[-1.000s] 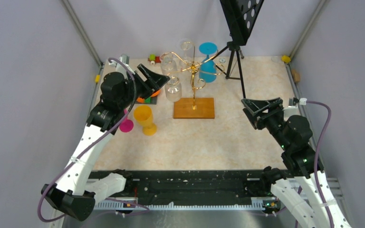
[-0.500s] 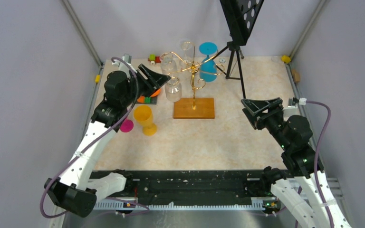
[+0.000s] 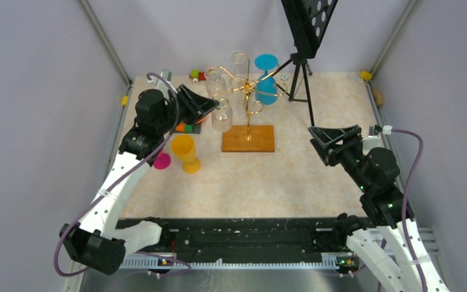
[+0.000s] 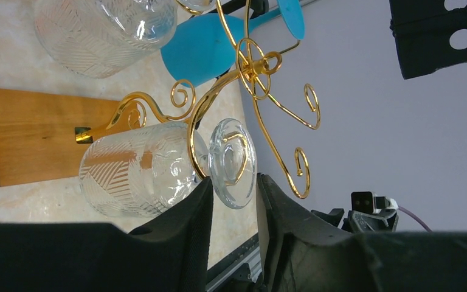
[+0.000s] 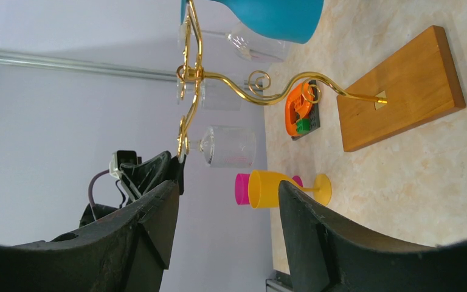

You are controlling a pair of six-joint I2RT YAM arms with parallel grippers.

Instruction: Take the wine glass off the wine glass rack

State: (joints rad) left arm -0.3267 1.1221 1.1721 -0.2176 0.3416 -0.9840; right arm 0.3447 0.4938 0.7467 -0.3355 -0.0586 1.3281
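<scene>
The gold wine glass rack (image 3: 247, 91) stands on its wooden base (image 3: 248, 139) at the back middle; it also shows in the left wrist view (image 4: 255, 67) and the right wrist view (image 5: 219, 79). A clear patterned wine glass (image 3: 222, 115) hangs upside down from a left arm of the rack. In the left wrist view its bowl (image 4: 140, 170) is left of its round foot (image 4: 231, 161). My left gripper (image 3: 210, 104) is open, and the foot sits between its fingertips (image 4: 202, 198). My right gripper (image 3: 334, 137) is open and empty, well right of the rack.
A blue glass (image 3: 266, 82) and two more clear glasses (image 3: 214, 79) hang on the rack. A yellow glass (image 3: 185, 152) and a pink one (image 3: 162, 160) stand at the front left. An orange toy (image 3: 188, 126) lies behind them. A black tripod (image 3: 301, 67) stands at the back right.
My left gripper has barely moved; it was already at the hanging clear glass, and its fingers straddle the glass's foot. The right arm has not moved.
</scene>
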